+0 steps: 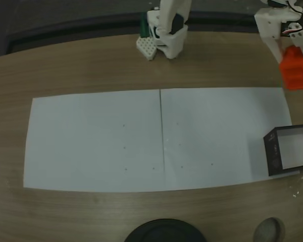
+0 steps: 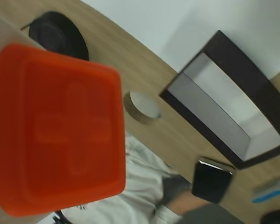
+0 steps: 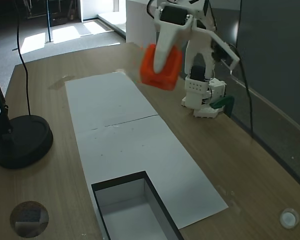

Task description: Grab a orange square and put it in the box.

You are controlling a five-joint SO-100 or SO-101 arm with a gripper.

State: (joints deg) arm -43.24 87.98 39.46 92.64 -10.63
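The orange square [image 1: 296,70] hangs in the air with my gripper [image 1: 294,64] shut on it, near the paper's far right corner in a fixed view. In another fixed view the block [image 3: 162,70] sits high off the right side of the paper, a white finger [image 3: 164,47] running down its face. In the wrist view the orange square [image 2: 56,126] looms large on the left, blurred, a cross-shaped bump on its face. The box [image 1: 272,151] stands open on the paper's right edge, dark-walled and pale inside, well apart from the block. It also shows as box [image 3: 120,181] and box [image 2: 242,65].
Two white paper sheets [image 1: 101,141] cover the wooden table. The arm's base [image 1: 166,35] stands at the far edge. A black round lamp base [image 3: 20,142] and a small round disc [image 2: 142,105] lie on the near side. A black phone-like slab [image 2: 212,179] lies on the near side of the box.
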